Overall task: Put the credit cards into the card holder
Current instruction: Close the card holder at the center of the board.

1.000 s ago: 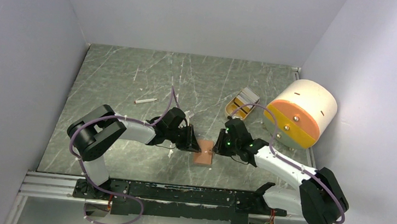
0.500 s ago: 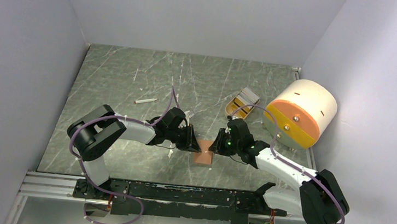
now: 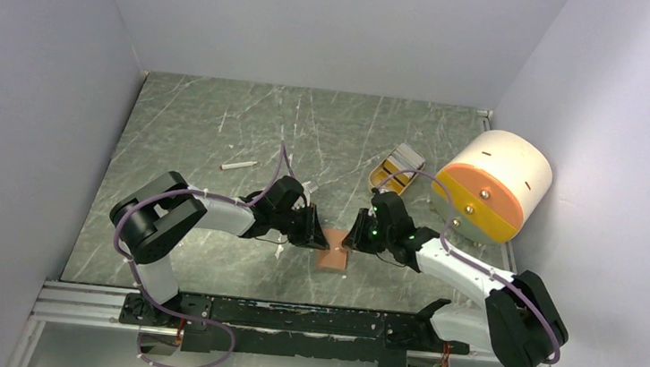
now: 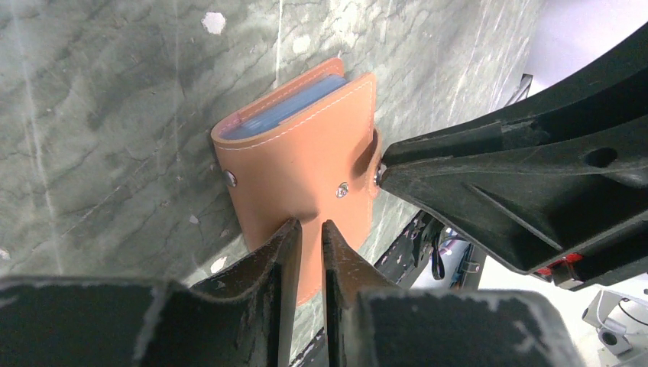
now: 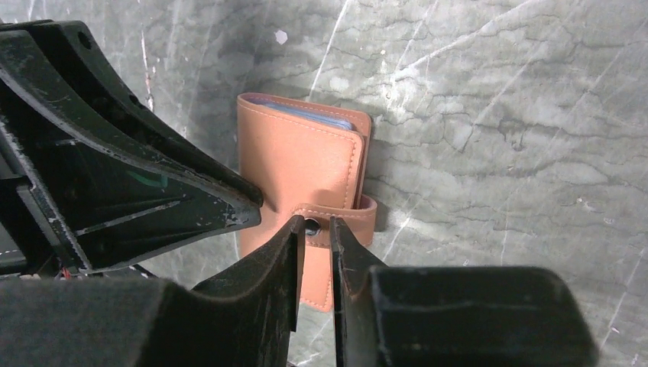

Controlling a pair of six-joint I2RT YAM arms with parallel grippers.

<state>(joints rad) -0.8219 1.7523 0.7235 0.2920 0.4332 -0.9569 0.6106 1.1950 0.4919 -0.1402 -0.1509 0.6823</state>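
One card holder (image 3: 332,258) lies flat on the marbled table (image 3: 220,119), near the front edge and midway between the two arms. It is folded shut, its strap wrapped round one side. Two small metal studs show on its cover in the left wrist view. Inside it sits a stack of credit cards (image 4: 284,112), of which only the light blue edges show at the open end; I cannot count them.

The two grippers meet over the holder from opposite sides. The left gripper (image 4: 309,228) is drawn in to a thin slit with nothing between its fingers, and its tips are over the near part of the cover. Whether they press on the leather cannot be told. The right gripper (image 5: 313,225) is likewise narrowed to a slit, and its tips straddle the snap on the strap. From the left wrist view its point meets the strap's end. Whether it nips the strap or only rests on it is not clear.

Farther back on the right stands one tan tray (image 3: 378,176) with whitish and yellow contents too small to identify. Just beside it lies one big cream-and-orange cylinder (image 3: 492,186) on its side. One small white stick (image 3: 239,165) lies well apart on the left.
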